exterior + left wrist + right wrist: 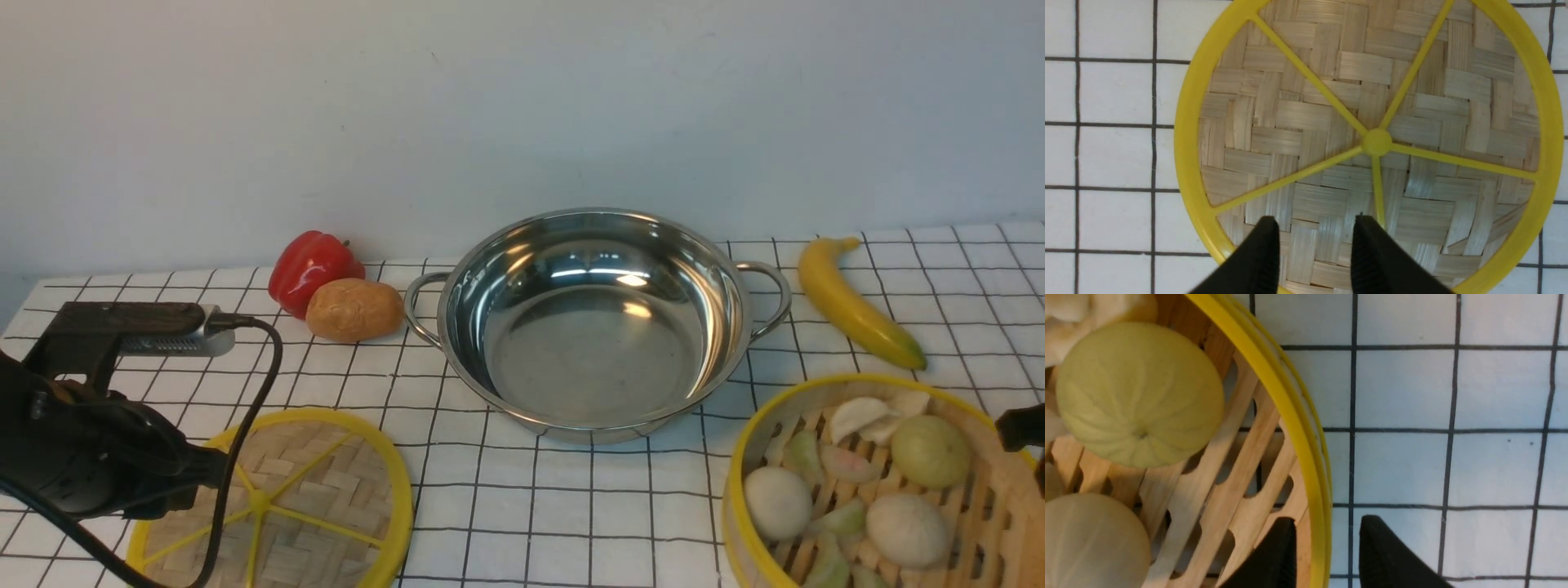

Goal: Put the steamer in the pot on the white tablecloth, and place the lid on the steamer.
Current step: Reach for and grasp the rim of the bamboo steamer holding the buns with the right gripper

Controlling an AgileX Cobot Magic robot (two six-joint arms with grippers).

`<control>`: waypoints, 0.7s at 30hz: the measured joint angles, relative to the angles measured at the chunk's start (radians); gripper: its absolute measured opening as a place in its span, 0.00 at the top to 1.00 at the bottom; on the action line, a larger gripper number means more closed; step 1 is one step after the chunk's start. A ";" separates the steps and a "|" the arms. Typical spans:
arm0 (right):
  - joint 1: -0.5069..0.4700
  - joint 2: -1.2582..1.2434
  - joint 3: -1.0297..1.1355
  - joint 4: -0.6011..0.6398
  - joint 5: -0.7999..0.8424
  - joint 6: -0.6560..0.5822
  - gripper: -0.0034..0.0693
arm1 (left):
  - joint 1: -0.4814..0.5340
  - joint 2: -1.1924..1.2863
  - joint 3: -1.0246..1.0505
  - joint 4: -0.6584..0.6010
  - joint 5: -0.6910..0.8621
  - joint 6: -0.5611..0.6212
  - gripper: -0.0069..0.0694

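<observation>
A red bell pepper (310,271) lies at about ten o'clock in the front view, a brown potato-like item (355,310) just beside it, toward its four o'clock. A yellow banana (857,306) rests at about two o'clock, its greenish tip pointing to four o'clock. A pale wall (522,106) rises at twelve o'clock.

The front view's edges crop the steamer (988,523), the lid (318,482) and the right gripper (1024,429); the left gripper (200,478) hides part of the lid, and both wrist views blur the fingertips (1265,232).
</observation>
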 joint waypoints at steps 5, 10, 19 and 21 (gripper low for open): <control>0.000 0.056 0.000 0.010 -0.038 -0.003 0.62 | 0.000 0.000 0.000 0.000 0.000 0.000 0.59; 0.000 0.115 0.000 0.010 -0.060 -0.003 0.62 | 0.000 0.000 0.000 0.000 0.000 0.000 0.59; 0.000 0.153 0.000 0.014 -0.053 -0.003 0.81 | 0.000 0.000 0.000 -0.017 0.000 0.000 0.59; 0.000 0.153 0.000 0.007 -0.045 -0.007 0.88 | 0.000 0.000 0.000 -0.021 0.000 0.000 0.59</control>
